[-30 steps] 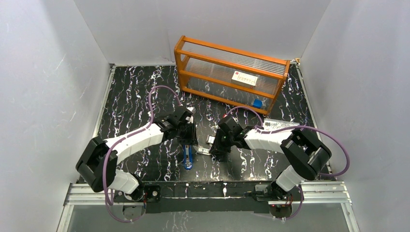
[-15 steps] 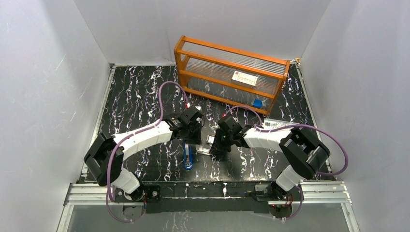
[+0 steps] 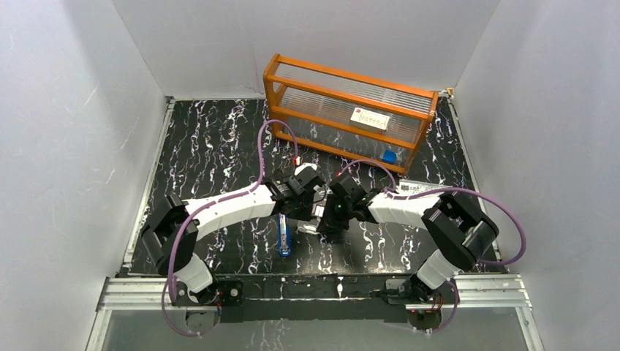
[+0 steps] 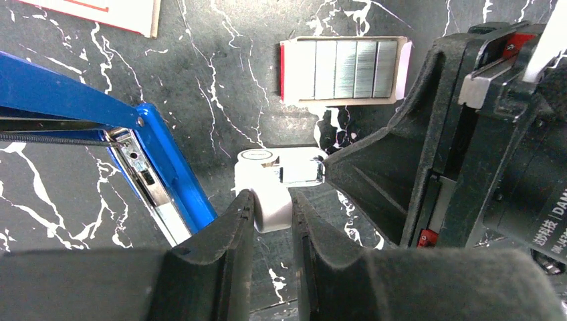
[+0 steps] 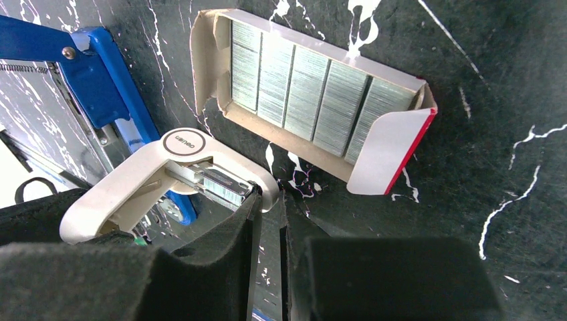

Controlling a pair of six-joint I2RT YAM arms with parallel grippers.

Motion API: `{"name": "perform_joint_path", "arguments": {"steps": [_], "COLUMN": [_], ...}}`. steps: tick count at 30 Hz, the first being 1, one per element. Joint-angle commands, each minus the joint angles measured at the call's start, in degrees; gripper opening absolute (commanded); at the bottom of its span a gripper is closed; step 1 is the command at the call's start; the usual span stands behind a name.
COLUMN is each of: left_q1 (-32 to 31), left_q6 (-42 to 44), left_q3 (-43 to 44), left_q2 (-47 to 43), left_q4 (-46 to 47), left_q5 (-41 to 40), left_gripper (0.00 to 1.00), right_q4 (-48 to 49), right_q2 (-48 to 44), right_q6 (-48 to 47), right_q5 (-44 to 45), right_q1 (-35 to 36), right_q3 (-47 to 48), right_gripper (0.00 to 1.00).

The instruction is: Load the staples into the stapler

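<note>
From above, we see both arms bent in toward the middle of the black marbled surface (image 3: 205, 161), with the left hand (image 3: 307, 199) and the right hand (image 3: 327, 219) almost meeting tip to tip. The blue stapler (image 3: 284, 238) lies just in front of the left hand, pointing toward the arm bases, and an orange rack (image 3: 336, 150) stands well behind both hands. We cannot make out the staples from here, nor how either hand's fingers stand. In the left wrist view, the stapler (image 4: 170, 167) lies open at the left, its blue arm swung up off the bare metal channel. The staples (image 4: 346, 69) sit in a row in their open red-and-white box (image 4: 404, 67) on the surface further out, apart from the stapler. Between the two lies a white rounded object (image 4: 267, 170), and the left hand's fingers (image 4: 234, 227) are clamped on its near end, which fills the narrow gap between them. The right hand's black tip meets that object's other end, at a small metal piece. In the right wrist view, the staples (image 5: 314, 100) lie untouched in the box (image 5: 388, 150), just beyond the white object (image 5: 134, 177). The right hand's fingers (image 5: 227, 247) are nearly together, their tips against the object's metal front. We cannot tell whether they grip it.
</note>
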Motion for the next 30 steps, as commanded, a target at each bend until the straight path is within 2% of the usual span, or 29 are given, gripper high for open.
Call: {"name": "perform_joint_path", "arguments": {"steps": [1,13,30], "left_q1": [-3.4,-8.4,-9.9], "left_q6": [-3.9,-7.0,-9.2], "left_q3": [0.1,3.4,3.5], "left_q2": [4.8,9.6,10.8], "left_q4": [2.8,0.9,0.8], "left_q5": [1.7,-4.3,-3.0], "left_gripper": [0.08,0.07,0.18], "right_q4": [-1.4,-2.1,0.6], "right_q2": [2.7,3.0,1.3], "right_q6": [-1.4,-1.7,-4.5], "right_q5": [2.3,2.3,1.9], "right_q1": [0.5,0.5,0.5], "right_q3": [0.8,1.2,0.0], "right_gripper": [0.24,0.24,0.24]}}
